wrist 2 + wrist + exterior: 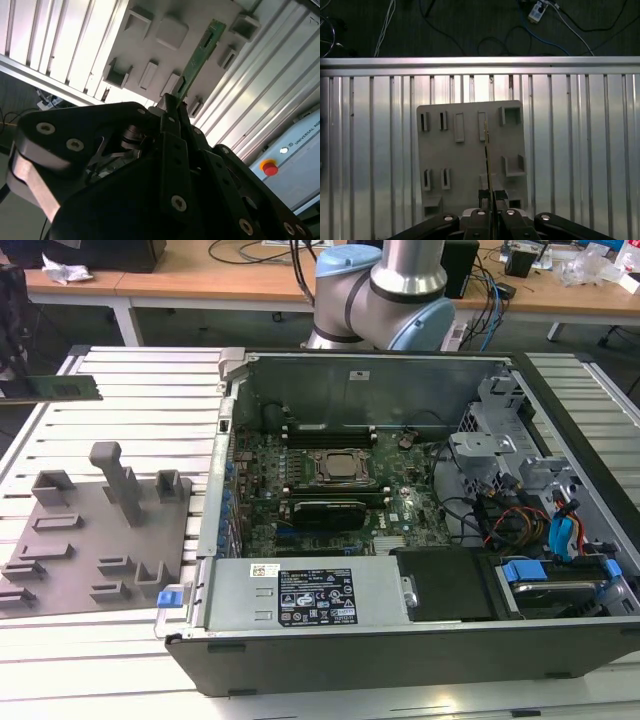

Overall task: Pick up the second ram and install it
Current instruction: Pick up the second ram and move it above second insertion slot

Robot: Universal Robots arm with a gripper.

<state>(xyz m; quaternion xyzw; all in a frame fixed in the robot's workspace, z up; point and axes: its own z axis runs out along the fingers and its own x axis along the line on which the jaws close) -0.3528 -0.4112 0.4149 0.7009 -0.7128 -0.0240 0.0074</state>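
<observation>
In the exterior view the jaws are a dark shape at the picture's left edge, closed around the middle of the ram stick [62, 388]. The stick juts out level from them toward the open computer case [400, 660], a flat green strip hanging clear above the slatted metal surface [130, 420]. Below the jaws sits the grey holder block [100, 530], and its tall post [115, 480] stands apart from the stick. Open slats lie between the stick's free end and the case's near wall.

In the second wrist view the jaws are pinched almost fully together, gripping the stick around its middle. The ram stick [199, 55] runs straight out from their tips, narrow and green with small pale parts along one face; its chips are hard to make out. Beyond it lies the holder block [165, 35] with its shallow pockets, flanked by slats. A red button [270, 168] sits on a grey box off to one side.

In the first wrist view the ram stick [486, 150] is seen edge-on, a thin line leading away from the jaws across the holder block [465, 155], with pockets on both sides of it. Past the block the slats end at a rail [480, 62], and then comes dark floor with cables [520, 30].
</observation>
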